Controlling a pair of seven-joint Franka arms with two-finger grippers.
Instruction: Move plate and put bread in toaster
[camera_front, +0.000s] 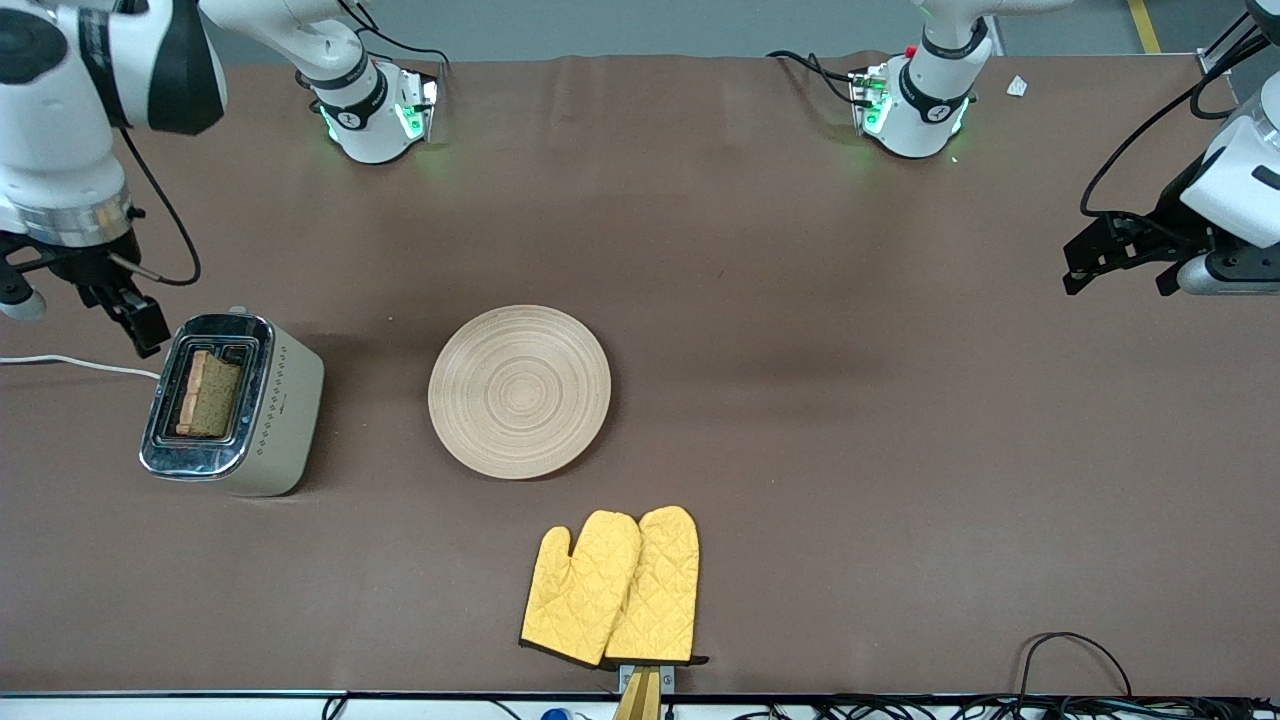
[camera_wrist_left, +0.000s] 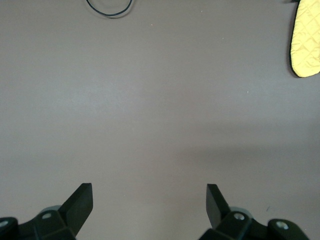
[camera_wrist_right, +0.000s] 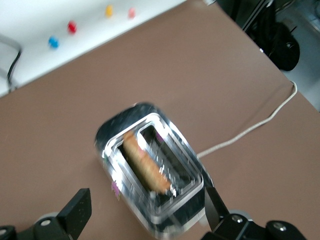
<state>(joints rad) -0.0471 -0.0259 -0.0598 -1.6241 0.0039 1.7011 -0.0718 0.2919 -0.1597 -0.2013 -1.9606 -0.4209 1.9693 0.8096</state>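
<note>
The toaster stands on the brown table at the right arm's end, its chrome top facing up and its long axis running from the robots' bases toward the front camera, tilted slightly. The dotted side panel faces the plate. The two slots run parallel to that long axis. The bread stands on edge in the slot nearer the plate, its length lying along the slot and its upper crust showing above the chrome. A white cord leaves the toaster and runs off toward the table's edge at the right arm's end.

The plate lies flat near the middle of the table, beside the toaster and apart from it, toward the left arm's end; nothing rests on it. Being round, it shows no long axis.

A pair of yellow oven mitts lies nearer to the front camera than the plate, fingertips pointing toward the plate and cuffs at the table's front edge.

The right gripper hangs in the air just beside the toaster's end that faces the bases; in its wrist view the fingers are spread wide with nothing between them, and the toaster sits below. The left gripper waits over bare table at the left arm's end, well apart from every object, its fingers likewise spread and holding nothing.
</note>
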